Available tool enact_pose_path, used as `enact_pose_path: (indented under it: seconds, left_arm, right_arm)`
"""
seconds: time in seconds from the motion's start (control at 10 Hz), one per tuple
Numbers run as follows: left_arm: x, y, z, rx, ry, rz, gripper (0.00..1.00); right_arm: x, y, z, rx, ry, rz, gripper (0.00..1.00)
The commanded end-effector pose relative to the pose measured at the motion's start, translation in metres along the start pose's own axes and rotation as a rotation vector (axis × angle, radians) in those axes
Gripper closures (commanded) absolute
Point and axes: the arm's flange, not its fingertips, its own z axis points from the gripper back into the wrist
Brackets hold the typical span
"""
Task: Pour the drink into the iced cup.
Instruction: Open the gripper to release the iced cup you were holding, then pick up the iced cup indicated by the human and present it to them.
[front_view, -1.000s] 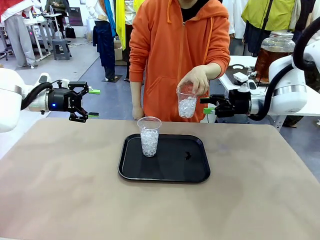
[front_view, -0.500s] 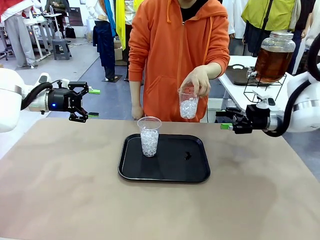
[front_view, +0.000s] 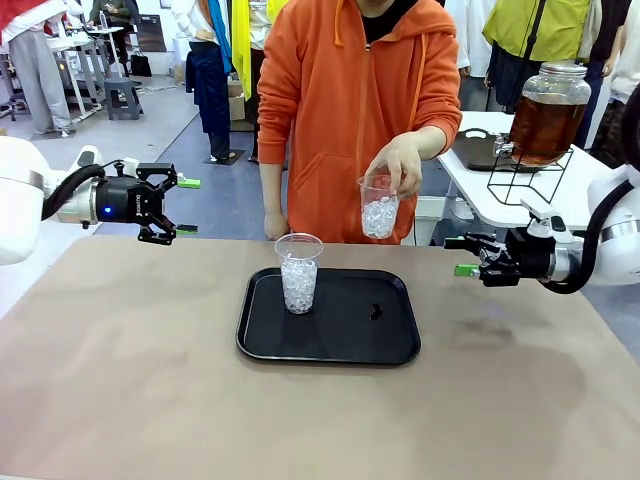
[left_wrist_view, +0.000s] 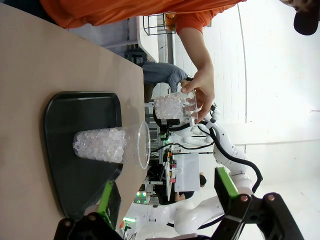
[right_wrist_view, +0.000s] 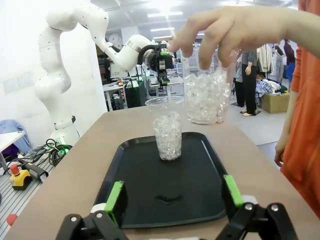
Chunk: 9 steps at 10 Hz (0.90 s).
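Hand (front_view: 402, 163) held iced cup (front_view: 378, 211) aloft, likely offering it; left gripper (front_view: 187, 206), right gripper (front_view: 460, 256) fingers released, empty.

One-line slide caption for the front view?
A person's hand holds one iced cup aloft, a second cup stands on the black tray, and left gripper and right gripper hang open.

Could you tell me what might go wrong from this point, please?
1. The person's hand holds a second iced cup by its rim alone, in the air beyond the tray; it could slip and scatter ice.
2. The open jaws of the right arm face that cup; a reach might bump the hand.
3. The first iced cup stands free on the tray and is tall; a knock would likely tip it.
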Motion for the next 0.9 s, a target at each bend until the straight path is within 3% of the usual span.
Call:
enact_pose_path:
  seconds: [0.0,0.8]
  left_arm:
    - [-0.0001,-0.0009,-0.0003,-0.004,-0.006,-0.01,0.0]
    - [-0.0001,-0.0009,-0.0003,-0.004,-0.006,-0.01,0.0]
  right_arm:
    - [0.0031,-0.001,-0.0027,0.001,-0.005,-0.004,0.0]
    - [0.0031,-0.001,-0.0027,0.001,-0.005,-0.004,0.0]
